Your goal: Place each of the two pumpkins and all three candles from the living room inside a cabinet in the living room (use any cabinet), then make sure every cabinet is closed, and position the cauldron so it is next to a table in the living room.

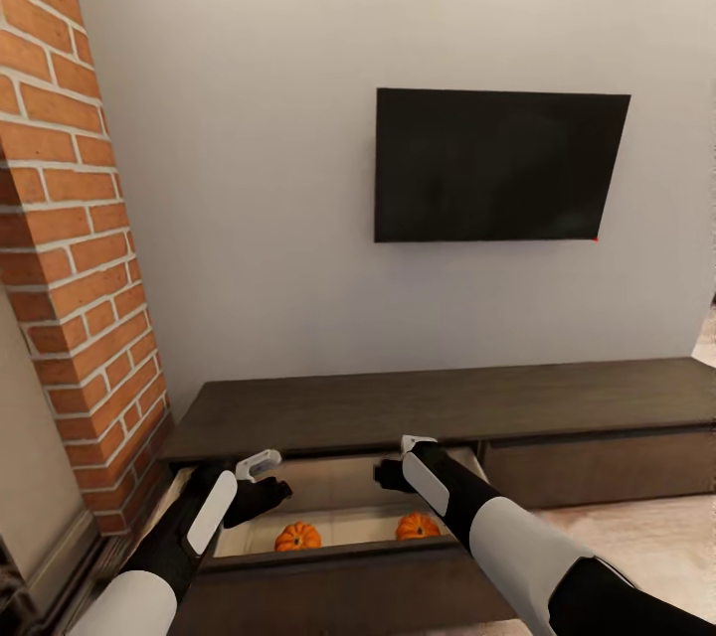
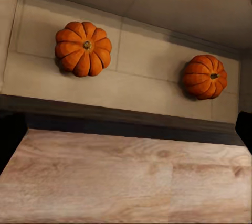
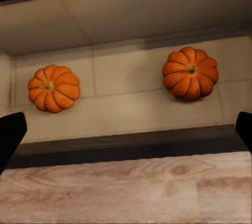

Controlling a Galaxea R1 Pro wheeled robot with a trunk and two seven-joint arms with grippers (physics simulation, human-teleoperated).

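Two ribbed orange pumpkins [image 1: 298, 537] [image 1: 418, 526] lie apart in the open cabinet [image 1: 398, 407] drawer.

The cabinet [image 1: 438, 407] and wall are seen from the head, forward and down, while its open drawer [image 2: 131, 85] with both pumpkins [image 3: 190, 73] is viewed closely by both wrist cameras.

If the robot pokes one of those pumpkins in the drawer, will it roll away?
Probably a little. The pumpkins look round, so a push could roll them, though the ribs may slow it. The open drawer's walls should stop them. The bigger one probably feels heavier.
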